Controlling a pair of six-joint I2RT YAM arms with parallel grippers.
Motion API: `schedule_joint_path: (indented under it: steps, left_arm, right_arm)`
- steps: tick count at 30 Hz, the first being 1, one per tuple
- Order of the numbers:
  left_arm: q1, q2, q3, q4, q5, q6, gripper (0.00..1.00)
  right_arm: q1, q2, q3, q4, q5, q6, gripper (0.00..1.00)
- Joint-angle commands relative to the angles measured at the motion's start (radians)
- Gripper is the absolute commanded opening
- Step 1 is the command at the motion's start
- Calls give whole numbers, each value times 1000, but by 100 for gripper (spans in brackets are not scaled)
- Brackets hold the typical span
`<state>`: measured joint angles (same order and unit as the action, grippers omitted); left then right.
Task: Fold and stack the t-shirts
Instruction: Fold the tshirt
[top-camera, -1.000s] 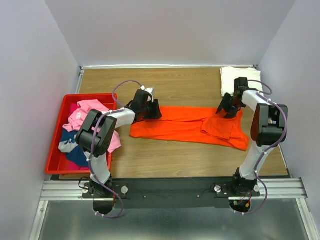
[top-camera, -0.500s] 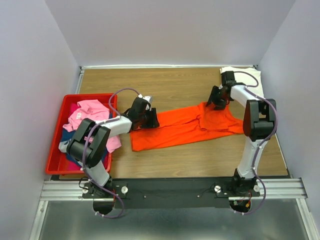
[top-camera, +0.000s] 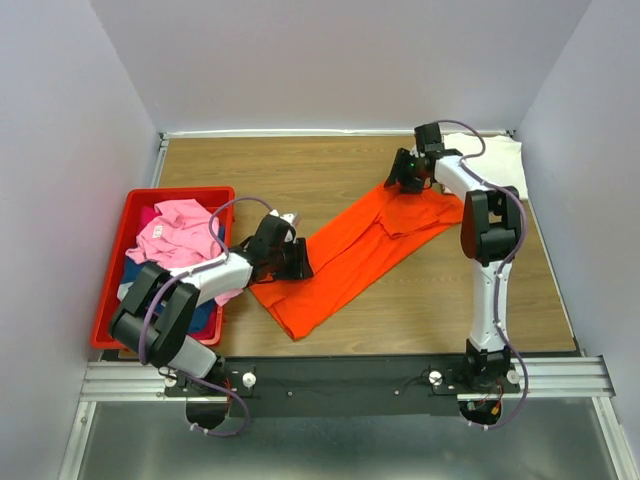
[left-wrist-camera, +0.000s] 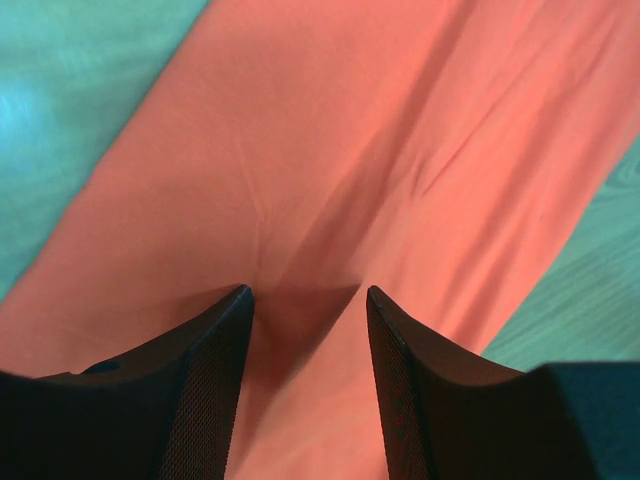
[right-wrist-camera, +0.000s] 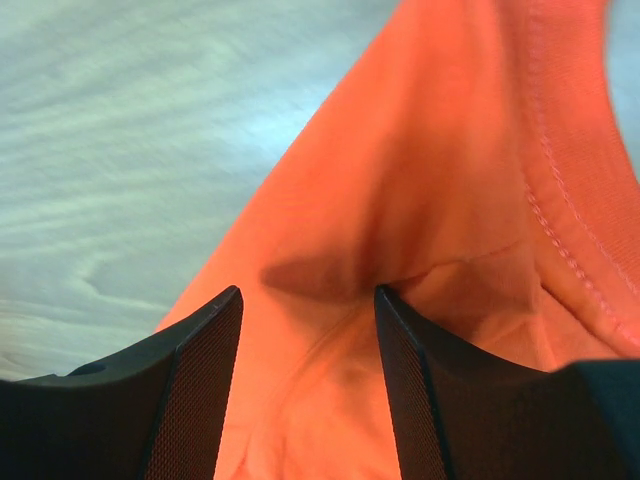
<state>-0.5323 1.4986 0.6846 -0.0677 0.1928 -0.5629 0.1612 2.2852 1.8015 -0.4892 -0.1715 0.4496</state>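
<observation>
Progress: one cream-white t-shirt (top-camera: 497, 160) lies folded at the far right corner of the surface (top-camera: 300, 170). The orange t-shirt (top-camera: 350, 250) lies diagonally across mid-surface as a long, narrow band, judged part-folded and not yet stacked. A pink t-shirt (top-camera: 178, 228) and a dark blue t-shirt (top-camera: 205, 318) are unfolded in the red bin (top-camera: 175, 194).

The left end effector (top-camera: 295, 262) sits on the orange shirt's near end and the right end effector (top-camera: 400, 178) on its far end. Both have fingers apart, tips on cloth, with no pinched fold evident.

Obscured: the left arm covers much of the bin, so the garment count is uncertain.
</observation>
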Motion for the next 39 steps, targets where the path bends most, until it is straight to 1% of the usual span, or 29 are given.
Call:
schedule_joint_path:
  steps: [1, 5, 11, 15, 20, 24, 28, 30, 34, 39]
  left_arm:
    - [-15, -29, -79, -181, 14, -32, 58]
    - [-20, -72, -103, -178, 23, -38, 58]
    - [-24, -113, -106, -149, 79, -29, 58]
    - [-28, -138, -115, -149, 96, -22, 58]
    - [-26, -193, -82, -155, 115, -6, 58]
    - [-28, -184, -62, -158, 131, 11, 58]
    - [-28, -170, -62, -147, 142, 9, 58]
    - [-26, -167, -60, -155, 137, 11, 58]
    - [-28, -150, -59, -175, 126, 12, 58]
    - [-28, -104, -57, -164, 146, 47, 58]
  right_arm:
    - [40, 190, 45, -61, -25, 6, 64]
    - [76, 264, 191, -63, -45, 15, 66]
    - [106, 373, 335, -63, -92, 37, 67]
    - [130, 411, 415, -65, -112, 35, 69]
    - [130, 404, 479, -63, -115, 26, 73]
    - [130, 353, 513, -61, -131, 8, 75]
    - [130, 306, 519, -61, -141, 0, 76]
    - [132, 257, 510, -63, -148, -6, 77]
    - [130, 149, 411, -61, -146, -22, 77]
    - [130, 54, 222, -61, -122, -51, 77]
